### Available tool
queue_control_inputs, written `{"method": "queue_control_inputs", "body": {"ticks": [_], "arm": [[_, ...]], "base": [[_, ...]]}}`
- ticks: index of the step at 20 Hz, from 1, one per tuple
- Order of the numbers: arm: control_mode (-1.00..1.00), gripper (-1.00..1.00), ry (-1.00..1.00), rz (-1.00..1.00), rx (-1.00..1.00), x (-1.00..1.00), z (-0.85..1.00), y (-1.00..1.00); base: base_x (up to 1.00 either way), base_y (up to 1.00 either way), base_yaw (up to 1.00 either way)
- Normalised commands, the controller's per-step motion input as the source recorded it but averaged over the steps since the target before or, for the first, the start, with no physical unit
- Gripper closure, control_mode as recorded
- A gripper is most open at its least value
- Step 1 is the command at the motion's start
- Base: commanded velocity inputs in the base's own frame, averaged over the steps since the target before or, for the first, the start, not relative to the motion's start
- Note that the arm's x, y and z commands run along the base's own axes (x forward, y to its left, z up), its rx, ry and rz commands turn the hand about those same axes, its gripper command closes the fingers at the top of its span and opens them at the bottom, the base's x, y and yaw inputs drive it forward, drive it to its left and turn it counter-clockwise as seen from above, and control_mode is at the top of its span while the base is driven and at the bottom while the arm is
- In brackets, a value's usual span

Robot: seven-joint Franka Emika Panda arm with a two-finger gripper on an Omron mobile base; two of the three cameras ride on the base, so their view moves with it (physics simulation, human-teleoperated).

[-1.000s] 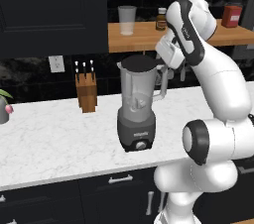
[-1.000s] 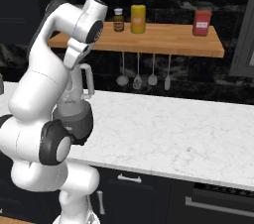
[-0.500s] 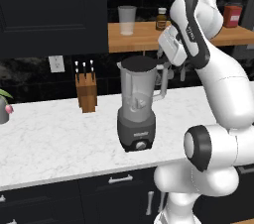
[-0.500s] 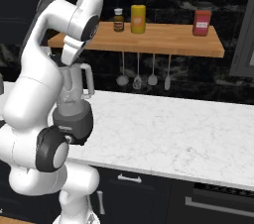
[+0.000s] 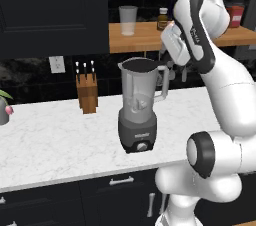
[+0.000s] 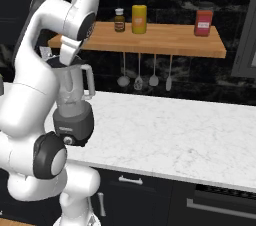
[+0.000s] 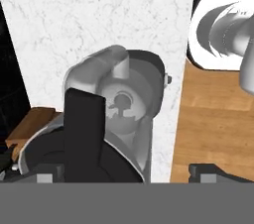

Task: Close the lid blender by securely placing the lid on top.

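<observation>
Black lid (image 5: 140,64) now sits across the mouth of the blender (image 5: 138,107), dark disc covering the rim in the left base view. A second ago the arm's hand hung a little lower beside the jar; it has since lifted slightly, and the tool (image 5: 165,63) is at the jar's upper right edge, just beside the handle.

Hand view: looking down past the jar. Blade hub visible through the clear wall of the blender (image 7: 121,104), with a dark flat shape, probably the lid (image 7: 84,134), low and left in front of the camera. One dark finger (image 7: 216,171) shows at the lower right, the other at the lower left. Tool state: spread, not pinching the lid; the fingers are far apart.

Blender stands upright on the marble bench (image 5: 55,140), knife block (image 5: 87,92) well apart to its left. Right base view has the arm in front of the jar (image 6: 75,112), top partly hidden.

Judgement: lid is at or near its seat. What remains is likely just to move the arm away. Risk: the lid resting tilted on the spout side.
</observation>
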Motion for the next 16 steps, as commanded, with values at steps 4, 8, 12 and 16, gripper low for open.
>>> {"method": "queue_control_inputs", "body": {"ticks": [4, 8, 12, 16], "arm": [[-1.0, -1.0, -0.23, 0.0, 0.0, -1.0, 0.11, -0.18], [-1.0, -1.0, -0.16, 0.0, 0.0, -1.0, -0.03, -0.27], [-1.0, -1.0, -0.12, 0.0, 0.0, -0.93, -0.19, -0.44], [-1.0, -1.0, -0.03, 0.0, 0.0, -0.37, -0.3, -0.49]], "base": [[0.0, 0.0, 0.0], [0.0, 0.0, 0.0], [0.0, 0.0, 0.0], [0.0, 0.0, 0.0]]}}
